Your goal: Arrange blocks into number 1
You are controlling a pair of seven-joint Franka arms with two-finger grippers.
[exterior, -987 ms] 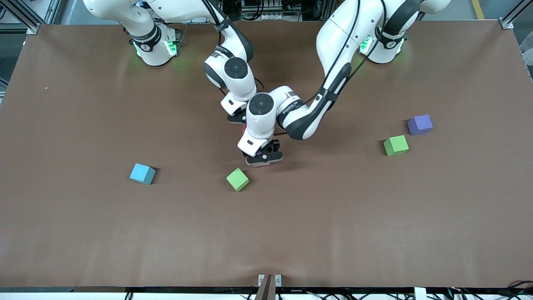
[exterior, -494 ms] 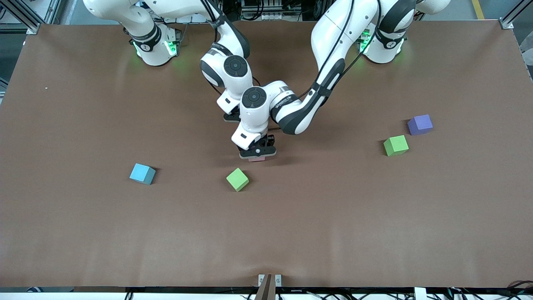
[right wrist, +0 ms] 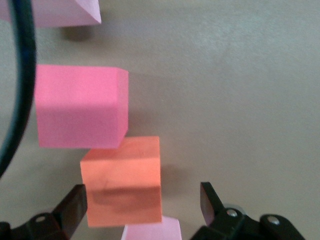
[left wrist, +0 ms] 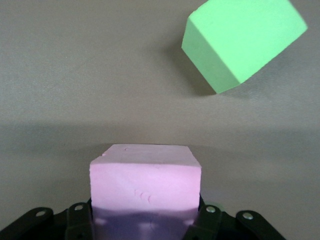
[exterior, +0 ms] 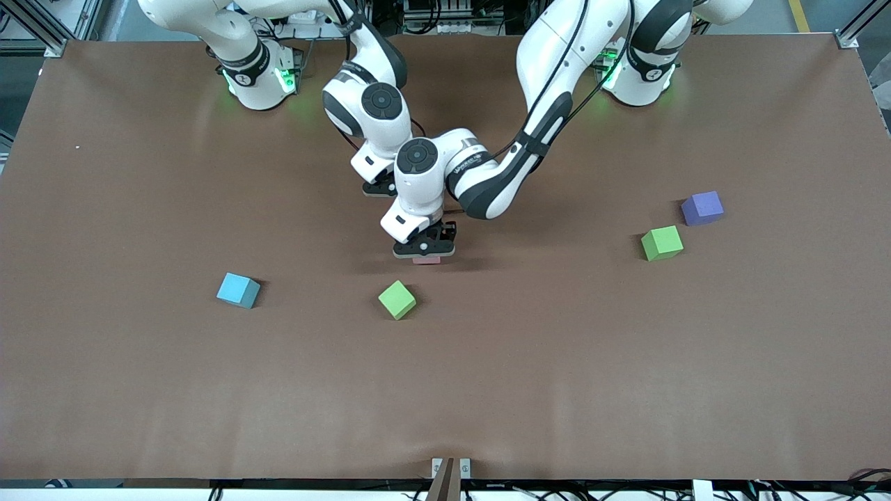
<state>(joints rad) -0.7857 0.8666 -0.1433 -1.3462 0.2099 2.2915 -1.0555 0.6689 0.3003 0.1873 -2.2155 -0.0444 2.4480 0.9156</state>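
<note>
My left gripper [exterior: 424, 250] is shut on a light pink block [left wrist: 145, 180] low over the table's middle; that block [exterior: 427, 260] peeks out under it. A green block [exterior: 397, 300] [left wrist: 240, 42] lies nearer the front camera. My right gripper [exterior: 379, 189] [right wrist: 142, 202] stands open over an orange block [right wrist: 122, 180], which lies between its fingers. A pink block [right wrist: 80, 107] touches the orange one at a corner. Light pink blocks show at two edges of the right wrist view [right wrist: 152, 230] [right wrist: 50, 12]. In the front view the arms hide this row.
A light blue block [exterior: 238, 290] lies toward the right arm's end. A second green block [exterior: 661, 243] and a purple block [exterior: 702, 208] lie toward the left arm's end. A black cable [right wrist: 20, 85] crosses the right wrist view.
My left gripper has carried the light pink block toward the robots' bases and the right arm's end. The right arm has drawn back toward its base.
</note>
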